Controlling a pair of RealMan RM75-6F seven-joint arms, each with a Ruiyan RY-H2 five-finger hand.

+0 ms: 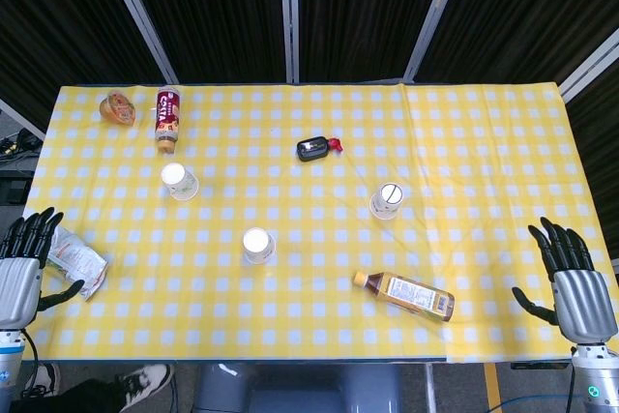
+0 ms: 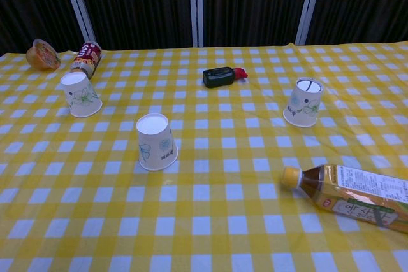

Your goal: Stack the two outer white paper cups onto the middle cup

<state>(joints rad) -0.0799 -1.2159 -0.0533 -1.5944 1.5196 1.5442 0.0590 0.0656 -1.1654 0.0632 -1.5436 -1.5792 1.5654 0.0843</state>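
Three white paper cups stand upside down on the yellow checked tablecloth. The left cup (image 1: 179,181) (image 2: 80,93) is toward the far left, the middle cup (image 1: 257,245) (image 2: 156,141) is nearest the front, and the right cup (image 1: 388,200) (image 2: 303,102) stands to the right. My left hand (image 1: 23,263) hovers at the table's left edge with fingers spread and nothing in it. My right hand (image 1: 573,276) waits at the right edge, also spread and holding nothing. Neither hand shows in the chest view.
A tea bottle (image 1: 404,294) (image 2: 354,194) lies near the front right. A small dark bottle with a red cap (image 1: 317,148) (image 2: 223,76) lies mid-table. A brown drink bottle (image 1: 168,120) (image 2: 85,58) and a round snack cup (image 1: 118,107) (image 2: 42,54) sit far left. A crumpled packet (image 1: 75,258) lies beside my left hand.
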